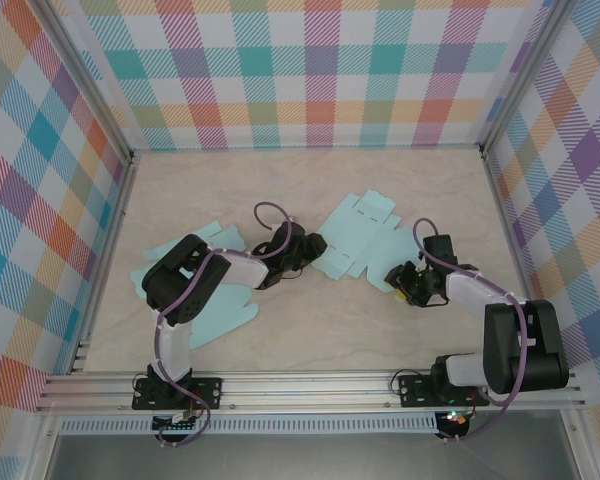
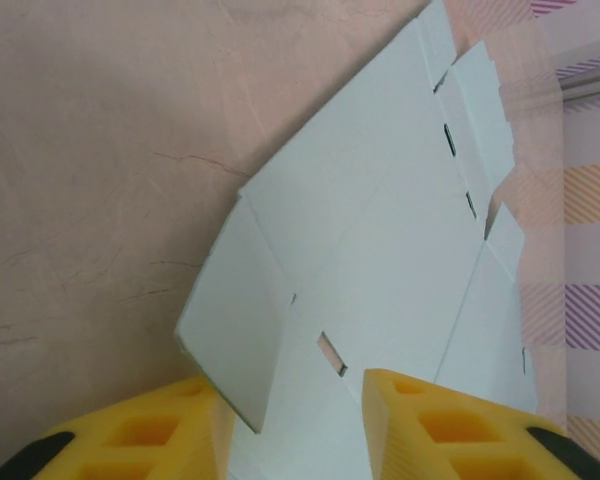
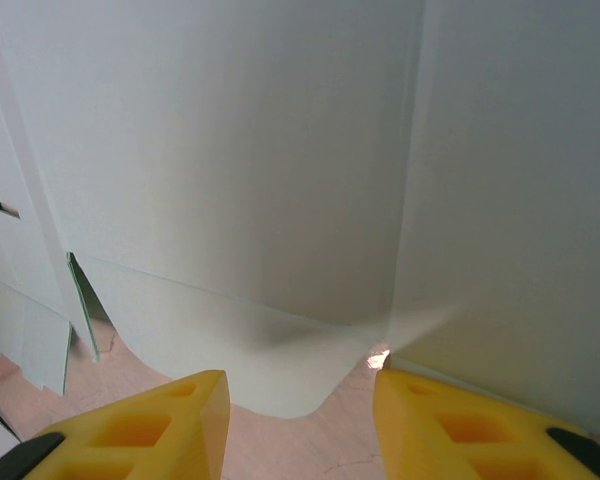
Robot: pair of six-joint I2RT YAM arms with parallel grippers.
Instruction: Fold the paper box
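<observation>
Between the left gripper's (image 2: 292, 425) yellow, pocketed fingers, which stand partly apart and pinch nothing, lies the 8 o'clock corner of the paper box (image 2: 380, 230). It is a flat, matte, pale blue card blank, scored with creases and cut with small slots. At its 4 o'clock edge the right gripper (image 3: 300, 420) likewise stands half open and empty, its fingertips just short of a rounded flap. From above, the blank lies mid-table, its long axis running from 7 to 1 o'clock, with the slotted tabs at 1. More pale blue sheets (image 1: 230, 312) lie at 9 o'clock on the pale, veined table (image 1: 230, 180).
</observation>
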